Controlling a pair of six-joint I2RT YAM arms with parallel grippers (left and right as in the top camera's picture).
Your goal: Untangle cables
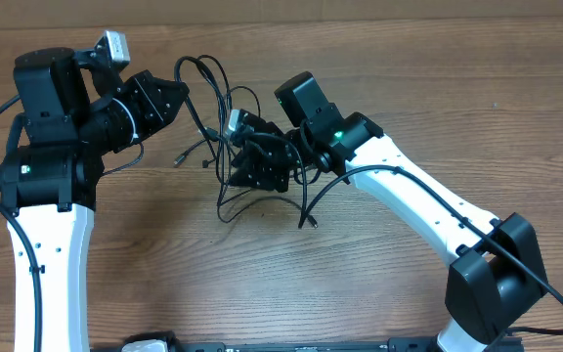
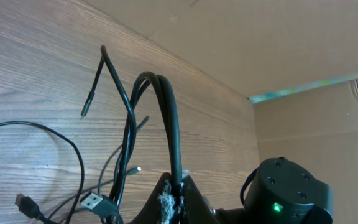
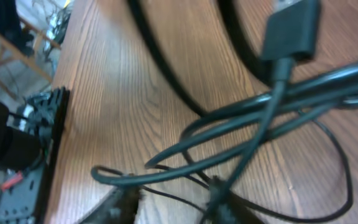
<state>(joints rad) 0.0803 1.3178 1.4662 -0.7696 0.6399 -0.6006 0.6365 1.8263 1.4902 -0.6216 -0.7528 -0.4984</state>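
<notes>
Seeing the cables (image 1: 233, 122) in a loose tangle mid-table (image 1: 409, 78), between the two arms, with several strands trailing out flat over the wood. Reading left gripper (image 2: 174, 198) as pinched tight on a doubled strand of that tangle: in left wrist view, loop rising straight out of the fingertips, arching over, dropping back toward the heap. From overhead, same loop held off the wood, up and left of the pile. Also spotting a silver USB plug (image 2: 92, 200) hanging above the wood just left of those fingertips, among thin strands. Placing right gripper (image 1: 257, 161) above the middle of the tangle. In right wrist view, reading its fingers (image 3: 124, 200) as apart, thin strands crossing the gap; no pinch visible there, though blurry. Noting a black USB plug (image 3: 289, 25) at top of that view, lead running down across a bundle of strands.
</notes>
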